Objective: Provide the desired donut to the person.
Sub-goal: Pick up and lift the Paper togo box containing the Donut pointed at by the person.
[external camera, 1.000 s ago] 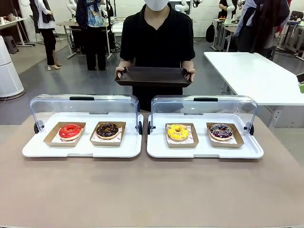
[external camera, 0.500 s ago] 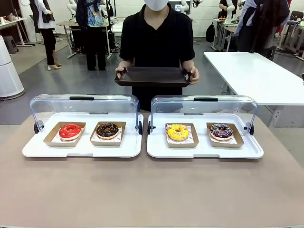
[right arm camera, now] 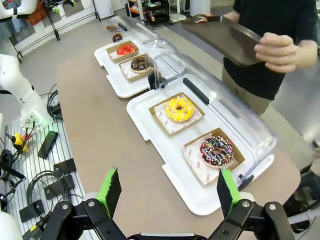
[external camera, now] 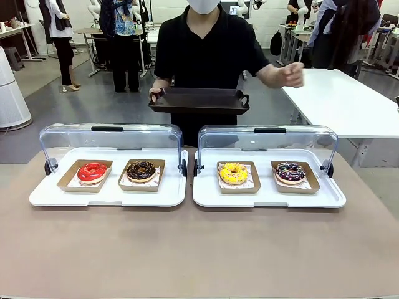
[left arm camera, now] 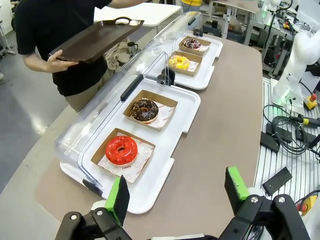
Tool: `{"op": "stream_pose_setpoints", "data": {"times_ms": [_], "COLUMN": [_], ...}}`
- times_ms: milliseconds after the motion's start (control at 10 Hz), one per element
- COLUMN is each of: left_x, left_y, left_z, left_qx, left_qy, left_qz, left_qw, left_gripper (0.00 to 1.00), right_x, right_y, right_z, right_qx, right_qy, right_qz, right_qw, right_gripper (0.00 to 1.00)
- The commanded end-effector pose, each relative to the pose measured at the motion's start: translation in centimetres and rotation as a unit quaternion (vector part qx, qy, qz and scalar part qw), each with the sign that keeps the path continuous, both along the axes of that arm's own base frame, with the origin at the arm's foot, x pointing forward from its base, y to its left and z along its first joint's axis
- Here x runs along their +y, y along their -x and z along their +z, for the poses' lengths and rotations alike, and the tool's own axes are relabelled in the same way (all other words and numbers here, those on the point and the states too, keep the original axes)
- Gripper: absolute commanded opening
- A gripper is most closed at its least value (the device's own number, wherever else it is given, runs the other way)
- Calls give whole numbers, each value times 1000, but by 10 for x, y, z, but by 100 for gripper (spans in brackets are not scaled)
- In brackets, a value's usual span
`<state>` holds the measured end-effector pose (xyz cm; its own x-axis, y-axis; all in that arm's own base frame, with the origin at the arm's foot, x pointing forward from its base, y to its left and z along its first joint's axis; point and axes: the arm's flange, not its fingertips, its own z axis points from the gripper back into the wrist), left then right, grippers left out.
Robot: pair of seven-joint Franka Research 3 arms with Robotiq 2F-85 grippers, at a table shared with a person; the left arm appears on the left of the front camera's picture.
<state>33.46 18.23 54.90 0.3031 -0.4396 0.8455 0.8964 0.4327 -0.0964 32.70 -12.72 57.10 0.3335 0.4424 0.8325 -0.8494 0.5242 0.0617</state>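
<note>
We record, on the tabletop (left arm camera: 225,130): left white tray (left arm camera: 187,102), red donut (left arm camera: 121,150), chocolate donut (left arm camera: 144,110); right white tray (left arm camera: 201,80), yellow donut (left arm camera: 179,62), sprinkled donut (left arm camera: 191,43). Left gripper (left arm camera: 177,189) fingers spread, empty. Person (left arm camera: 45,25) holds dark serving tray (left arm camera: 97,39).

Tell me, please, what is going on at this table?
The person stands across the table holding a dark tray in one hand, with the other hand raised out to the side. A red donut and a chocolate donut sit in one open case, a yellow donut and a sprinkled donut in the other case. The left end effector and right end effector are open, held back, holding nothing.
</note>
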Motion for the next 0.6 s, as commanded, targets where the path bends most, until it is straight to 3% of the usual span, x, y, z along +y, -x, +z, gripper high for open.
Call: {"op": "stream_pose_setpoints", "data": {"times_ms": [0, 500], "left_x": [1, 1], "left_y": [-1, -1], "left_z": [1, 1], "left_qx": [-10, -10], "left_qy": [8, 8], "left_qz": [-2, -2], "left_qw": [1000, 1000], "left_gripper": [100, 100], "right_x": [0, 0], "right_y": [0, 0], "right_z": [0, 0], "right_qx": [-4, -4], "right_qy": [-6, -6], "right_qz": [4, 4], "right_qw": [1000, 1000], "right_gripper": [100, 100]}}
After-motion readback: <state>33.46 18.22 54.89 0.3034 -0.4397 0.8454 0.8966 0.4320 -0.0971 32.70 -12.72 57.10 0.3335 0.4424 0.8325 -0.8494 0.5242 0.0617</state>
